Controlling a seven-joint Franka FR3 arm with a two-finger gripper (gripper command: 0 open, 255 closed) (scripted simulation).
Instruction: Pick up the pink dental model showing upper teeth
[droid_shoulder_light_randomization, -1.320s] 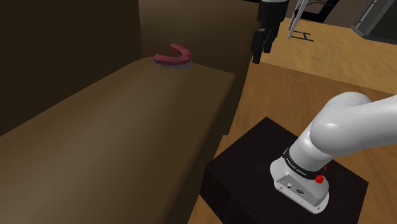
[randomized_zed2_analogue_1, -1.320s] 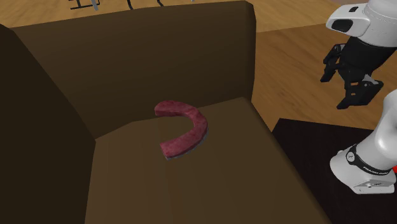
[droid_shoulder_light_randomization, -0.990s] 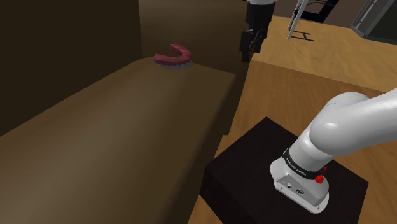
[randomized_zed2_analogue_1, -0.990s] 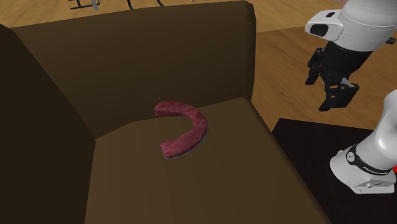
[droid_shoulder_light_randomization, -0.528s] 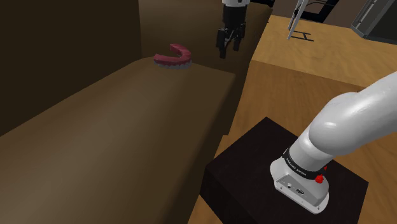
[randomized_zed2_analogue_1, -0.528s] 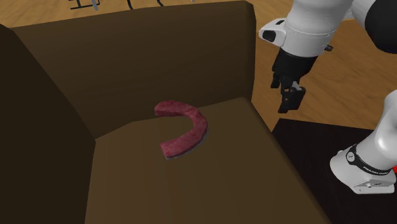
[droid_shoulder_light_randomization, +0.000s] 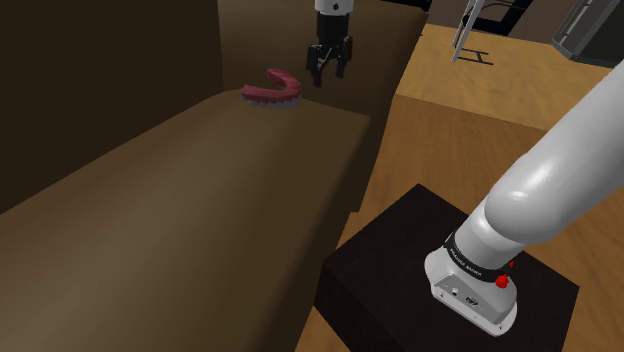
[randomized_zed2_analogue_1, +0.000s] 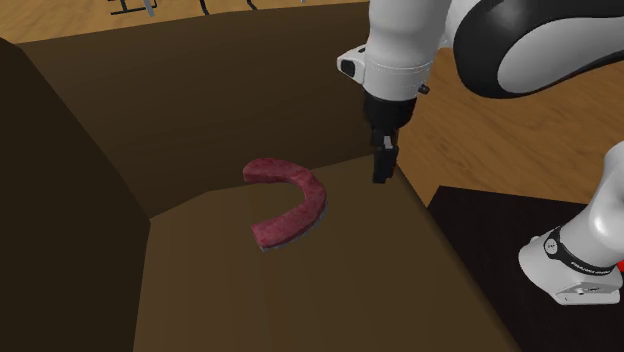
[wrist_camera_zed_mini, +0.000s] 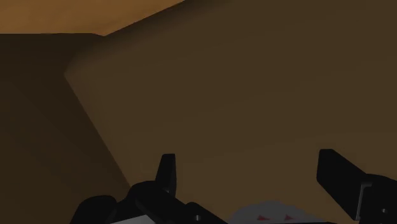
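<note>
1. While the two black fingers (wrist_camera_zed_mini: 167, 170) stand well apart with nothing between them, I read the gripper (droid_shoulder_light_randomization: 329, 76) as readied for a grasp and not carrying anything.
2. It points down at the couch seat (randomized_zed2_analogue_1: 330, 290), which suits a pinch from above on something lying flat.
3. What I am after, the dark pink dental model (randomized_zed2_analogue_1: 290, 205), lies flat on that seat. It is a horseshoe arch near the corner where the seat meets the backrest (randomized_zed2_analogue_1: 200, 90).
4. My gripper hangs just beside the arch, toward the second exterior view's right, above the cushion and not touching it.
5. I judge the approach unfinished: the hand needs to slide sideways until the fingers straddle one limb of the arch, then go down.
6. Since the arch sits so low, the fingertips must get almost to the cushion. A shallow close could nudge it away instead of catching it.
7. Farther out, the white arm (randomized_zed2_analogue_1: 480, 50) reaches over the couch's open front edge from the black stand (droid_shoulder_light_randomization: 400, 280) on the wooden floor (droid_shoulder_light_randomization: 480, 130), which explains the high, downward approach.
</note>
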